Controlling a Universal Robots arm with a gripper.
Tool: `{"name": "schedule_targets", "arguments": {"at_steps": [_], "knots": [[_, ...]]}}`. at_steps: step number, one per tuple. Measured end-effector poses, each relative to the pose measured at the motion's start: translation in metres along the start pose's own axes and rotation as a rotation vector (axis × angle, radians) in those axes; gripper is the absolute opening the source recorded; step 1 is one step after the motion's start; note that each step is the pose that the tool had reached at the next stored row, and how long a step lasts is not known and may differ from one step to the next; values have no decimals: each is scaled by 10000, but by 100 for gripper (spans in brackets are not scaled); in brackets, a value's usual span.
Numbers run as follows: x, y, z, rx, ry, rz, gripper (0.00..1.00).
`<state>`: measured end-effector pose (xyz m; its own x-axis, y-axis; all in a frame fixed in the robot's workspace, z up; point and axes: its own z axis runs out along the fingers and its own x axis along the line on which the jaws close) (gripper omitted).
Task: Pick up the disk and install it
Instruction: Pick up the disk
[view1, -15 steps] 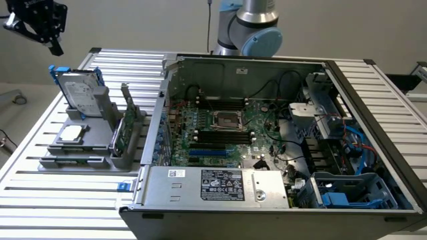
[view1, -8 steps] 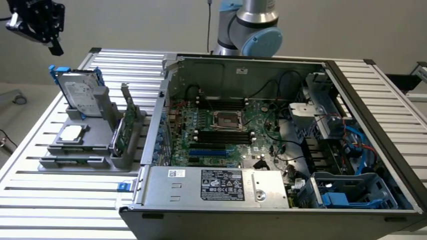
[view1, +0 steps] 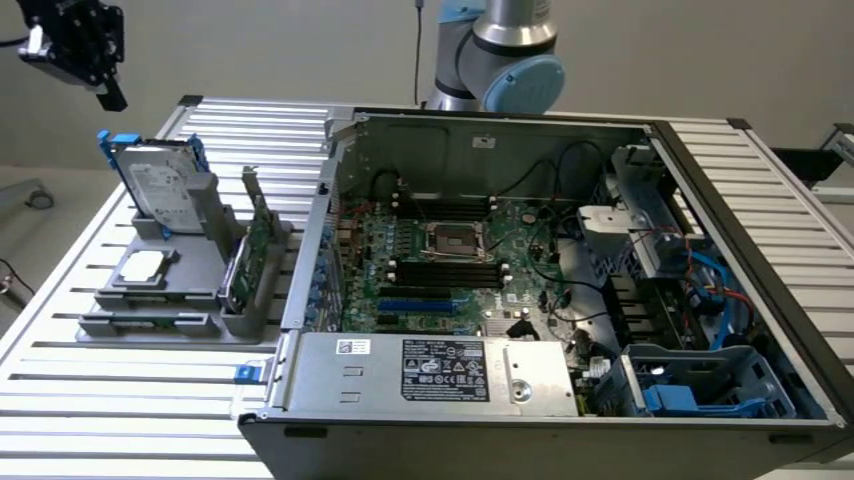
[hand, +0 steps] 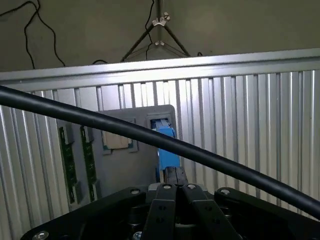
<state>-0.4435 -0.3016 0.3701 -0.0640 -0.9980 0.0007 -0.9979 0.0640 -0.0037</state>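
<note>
my gripper (view1: 107, 95) hangs high at ten o'clock in the exterior view, tilted, with its tips pointing down toward five o'clock. on the wrist camera i see its two black fingers (hand: 169, 184) pressed flat together. the arm's grey joint (view1: 514, 60) sits at twelve o'clock.

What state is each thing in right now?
Gripper: shut, empty, raised above the holder.
Disk: upright in the holder, not gripped.
Card: upright in the holder.
Chip: flat on the holder.
Case: open.
</note>
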Motion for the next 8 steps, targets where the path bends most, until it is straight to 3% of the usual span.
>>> {"name": "schedule_targets", "arguments": {"at_steps": [7, 8], "knots": [[1, 0, 1, 2, -5, -1269, 12], [1, 2, 3, 2, -6, -1391, 17]]}}
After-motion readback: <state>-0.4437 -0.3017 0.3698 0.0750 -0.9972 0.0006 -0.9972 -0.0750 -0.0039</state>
